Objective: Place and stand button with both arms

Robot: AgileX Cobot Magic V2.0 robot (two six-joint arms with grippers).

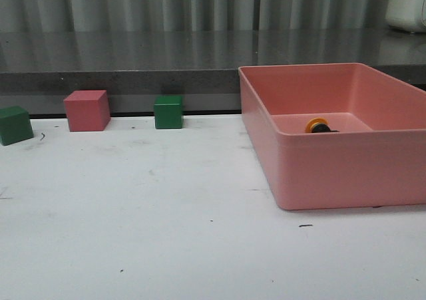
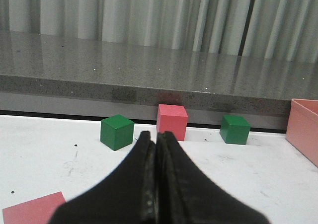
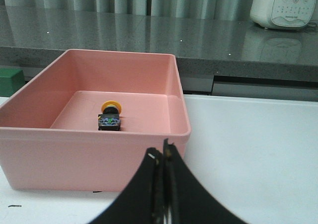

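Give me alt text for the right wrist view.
A yellow-capped button lies on its side on the floor of a pink bin on a white table. The shut right gripper sits outside the bin's near corner; a white appliance stands on the grey counter behind.

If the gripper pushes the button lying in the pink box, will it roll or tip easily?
The button lies on its side in the pink box, so its round yellow cap may let it pivot or roll partway. Its blocky dark base probably stops a full roll. It looks rigid and small, so closing fingers could make it slip or twist.
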